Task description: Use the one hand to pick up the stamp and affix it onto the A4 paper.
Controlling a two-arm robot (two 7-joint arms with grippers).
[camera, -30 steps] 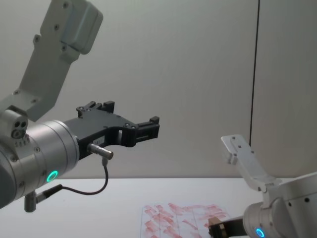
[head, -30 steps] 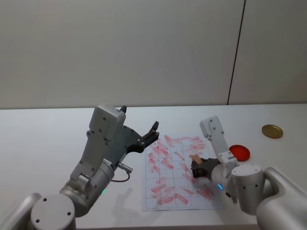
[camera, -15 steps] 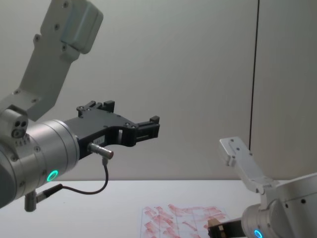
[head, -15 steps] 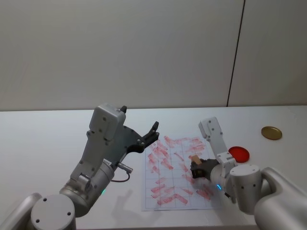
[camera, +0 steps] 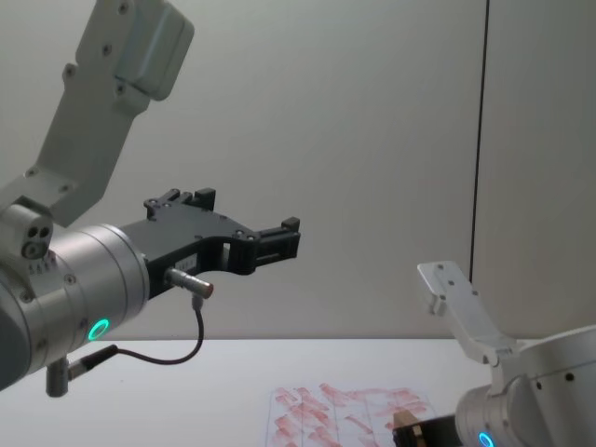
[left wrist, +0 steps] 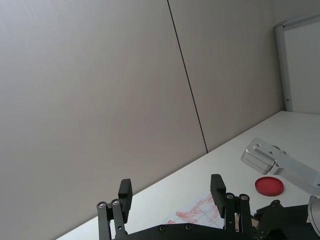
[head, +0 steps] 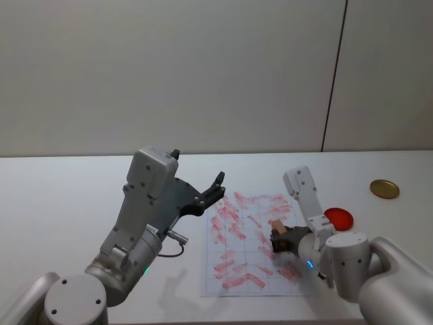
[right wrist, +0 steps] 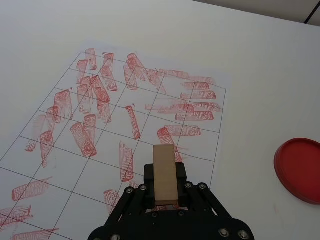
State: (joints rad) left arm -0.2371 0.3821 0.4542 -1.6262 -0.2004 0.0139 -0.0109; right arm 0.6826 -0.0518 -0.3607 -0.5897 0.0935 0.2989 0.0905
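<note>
Head view: right hand (head: 279, 234) pinches the stamp (head: 277, 224) over the 3 o'clock side of the A4 paper (head: 237, 265); left hand (head: 210, 193) idles, spread.

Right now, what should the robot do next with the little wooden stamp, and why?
Probably lower it straight down and press: the right gripper holds the stamp over the A4 paper, seemingly not touching yet. The left gripper is raised, idle.
</note>
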